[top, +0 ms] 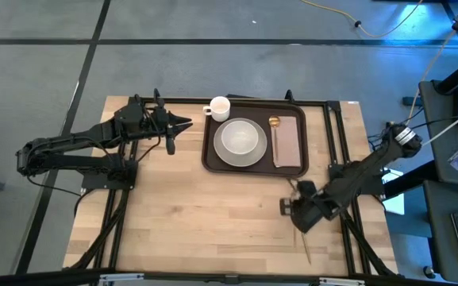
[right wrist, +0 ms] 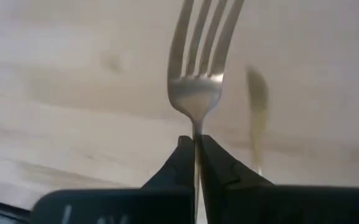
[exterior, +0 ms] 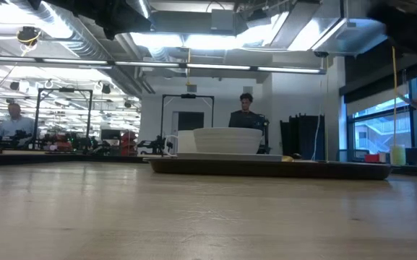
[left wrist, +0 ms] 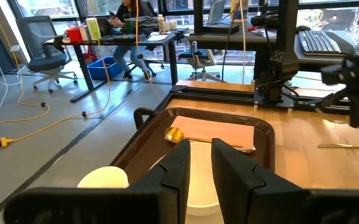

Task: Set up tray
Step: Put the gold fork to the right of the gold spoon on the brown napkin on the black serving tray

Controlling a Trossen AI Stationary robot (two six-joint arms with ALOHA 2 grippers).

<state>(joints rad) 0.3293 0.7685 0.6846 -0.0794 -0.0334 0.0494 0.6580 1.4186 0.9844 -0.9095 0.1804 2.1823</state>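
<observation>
The dark brown tray (top: 252,169) lies at the table's far middle and also shows in the low view (exterior: 266,167). It holds a white plate (top: 240,141) and a pinkish-tan napkin (top: 289,143) with a gold spoon (top: 275,131) along its left edge. A white cup (top: 218,106) stands at the tray's far left corner. My left gripper (top: 185,125) hovers left of the tray, pointing at it, narrowly open and empty (left wrist: 201,158). My right gripper (top: 286,208) is near the table's right near area, shut on a fork (right wrist: 204,37). My right gripper (right wrist: 195,140) pinches the fork by its thin neck (right wrist: 196,124), just behind the head, between the two fingertips. The fork runs in line with the fingers, its tines sticking out ahead of them. The fingers hide part of the handle. Whether the fork touches the table, I cannot tell.
A thin gold utensil (top: 305,245) lies on the wood near the right gripper, toward the near edge, and also shows in the left wrist view (left wrist: 347,146). Black frame rails run along the table's far, left and right sides. Bare wood spreads between the tray and the near edge.
</observation>
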